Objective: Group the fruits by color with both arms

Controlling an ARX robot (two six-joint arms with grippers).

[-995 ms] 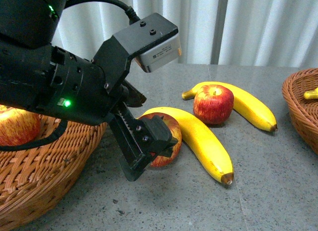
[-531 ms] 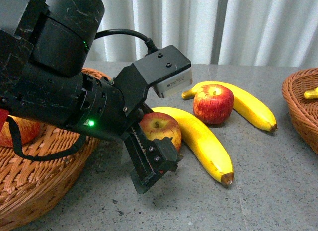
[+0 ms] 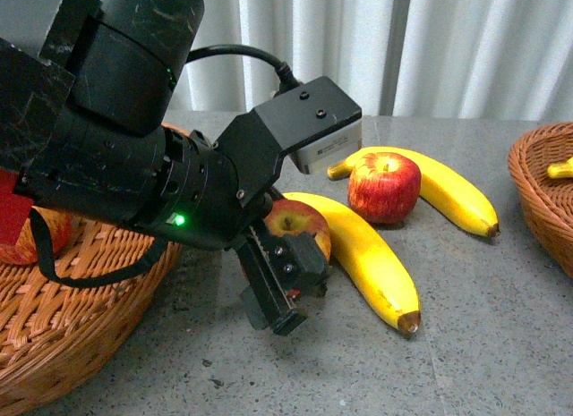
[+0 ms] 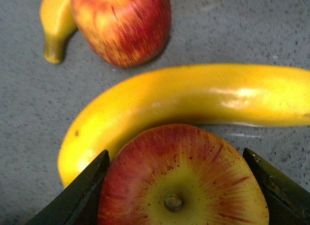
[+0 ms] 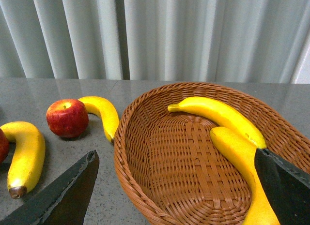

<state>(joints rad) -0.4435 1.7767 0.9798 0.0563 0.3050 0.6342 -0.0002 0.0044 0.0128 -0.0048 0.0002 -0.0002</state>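
My left gripper (image 3: 288,295) is shut on a red apple (image 3: 300,221) streaked with yellow, low over the grey table. In the left wrist view the apple (image 4: 181,181) fills the space between both black fingers (image 4: 85,191), stem end facing the camera. A yellow banana (image 3: 367,255) lies right beside it. A second red apple (image 3: 385,185) leans on a second banana (image 3: 457,191) further back. My right gripper (image 5: 174,191) is open and empty above a wicker basket (image 5: 127,152) that holds two bananas (image 5: 218,113).
A wicker basket (image 3: 81,326) at the left, under my left arm, holds a red apple (image 3: 36,233). The banana basket's rim (image 3: 537,179) shows at the right edge. White curtains hang behind the table.
My left arm has moved down a little. The gripper has closed on the near apple, which now sits slightly higher and more in sight. The other fruits have not moved.
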